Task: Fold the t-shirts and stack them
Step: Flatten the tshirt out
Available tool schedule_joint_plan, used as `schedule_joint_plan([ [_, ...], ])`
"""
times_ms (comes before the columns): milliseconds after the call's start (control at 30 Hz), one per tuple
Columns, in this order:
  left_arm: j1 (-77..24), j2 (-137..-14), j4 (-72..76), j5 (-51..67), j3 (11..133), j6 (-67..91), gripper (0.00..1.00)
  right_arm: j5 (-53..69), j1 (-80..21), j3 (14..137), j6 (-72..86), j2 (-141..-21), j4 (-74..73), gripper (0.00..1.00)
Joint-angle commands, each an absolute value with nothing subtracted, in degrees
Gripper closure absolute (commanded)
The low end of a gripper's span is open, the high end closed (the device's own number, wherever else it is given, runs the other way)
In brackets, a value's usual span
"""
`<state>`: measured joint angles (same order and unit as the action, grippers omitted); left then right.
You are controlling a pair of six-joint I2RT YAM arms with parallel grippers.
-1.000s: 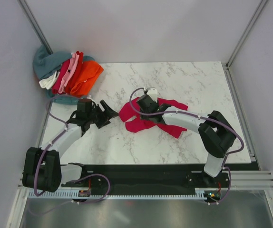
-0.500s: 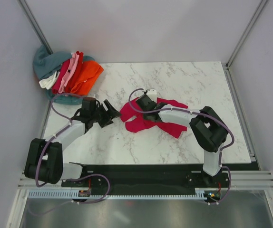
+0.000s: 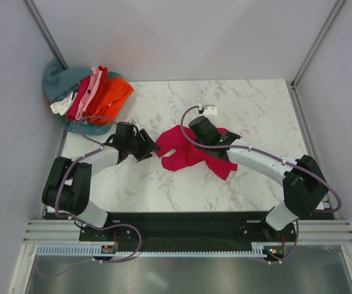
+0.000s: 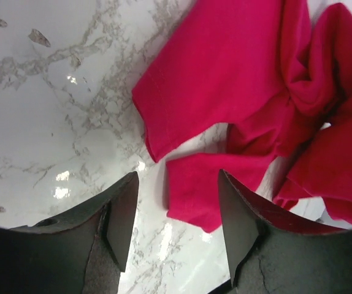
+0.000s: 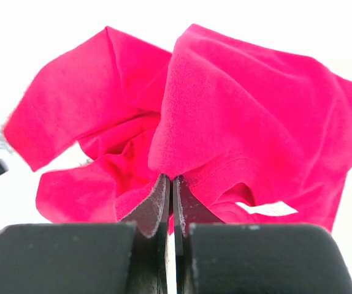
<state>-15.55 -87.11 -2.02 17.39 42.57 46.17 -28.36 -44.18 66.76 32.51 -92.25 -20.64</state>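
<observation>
- Your right gripper (image 5: pixel 170 184) pinches a raised fold of the crumpled magenta shirt (image 5: pixel 249 122).
- Your left gripper (image 4: pixel 177 177) hangs spread-jawed at its edge.

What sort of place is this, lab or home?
Probably a lab test cell: left arm and right arm bolted at a marble-look table, plain enclosure walls on aluminium posts, heaped t-shirts in the corner.
</observation>
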Motion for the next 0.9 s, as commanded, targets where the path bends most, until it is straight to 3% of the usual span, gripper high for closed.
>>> schedule_joint_plan([
  [0, -16.2, -90.8, 1.7, 14.6, 45.6, 45.3, 0.39, -29.4, -43.6, 63.8, 32.0, -89.3, -21.0, 0.99],
  [67, -16.3, -93.6, 1.8, 14.9, 47.2, 45.2, 0.43, -28.5, -43.7, 63.0, 33.0, -88.9, -21.0, 1.0],
  [433, -20.7, -100.4, 0.3, 11.0, 52.2, 45.3, 0.43, -31.9, -43.5, 59.5, 32.9, -83.4, -21.0, 1.0],
  [533, -21.3, -101.9, 0.3, 9.4, 53.3, 44.7, 0.58, -32.4, -43.5, 59.2, 32.7, -82.0, -21.1, 1.0],
  [567, -21.3, -102.3, -1.1, 8.8, 54.0, 44.4, 0.76, -32.6, -43.4, 59.1, 32.5, -81.6, -21.0, 1.0],
  [633, -21.2, -103.2, -3.8, 6.2, 55.3, 43.4, 0.97, -32.7, -43.2, 58.5, 32.5, -80.2, -21.2, 1.0],
  [867, -20.4, -96.8, -12.5, 1.9, 61.8, 38.5, 0.98, -31.7, -39.0, 56.7, 33.2, -74.8, -22.1, 1.0],
])
